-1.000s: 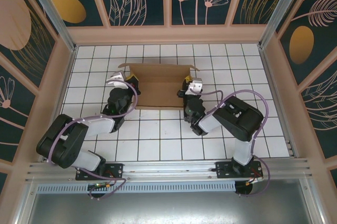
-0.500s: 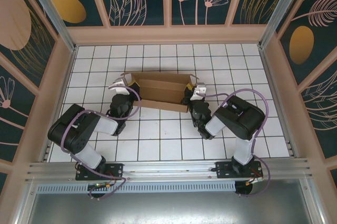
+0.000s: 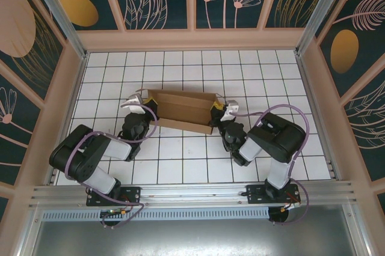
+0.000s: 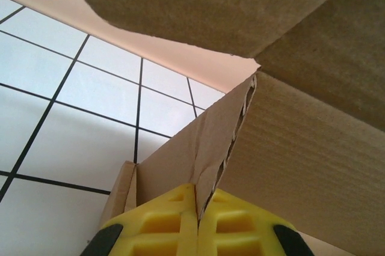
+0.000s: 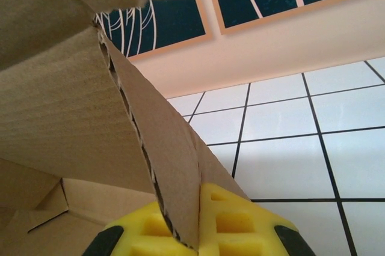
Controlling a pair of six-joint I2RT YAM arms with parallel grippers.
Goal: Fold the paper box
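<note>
the paper box (image 3: 182, 110) lies a little past the middle of the white tiled desk (image 3: 180, 157), toward 12 o'clock from the arm bases. its long sides run roughly 9 to 3, slightly skewed, with the 3 o'clock end nearer the bases. its long walls stand raised, making a shallow trough.

the left arm (image 3: 90, 154) reaches to the box's 9 o'clock end. the left jaws are closed on an end flap there: in the left wrist view the yellow pads (image 4: 156, 226) meet with the corrugated edge pinched between them.

the right arm (image 3: 274, 139) reaches to the 3 o'clock end. the right jaws are clamped on cardboard too, the flap's raw edge wedged between its yellow pads (image 5: 234, 220).
</note>
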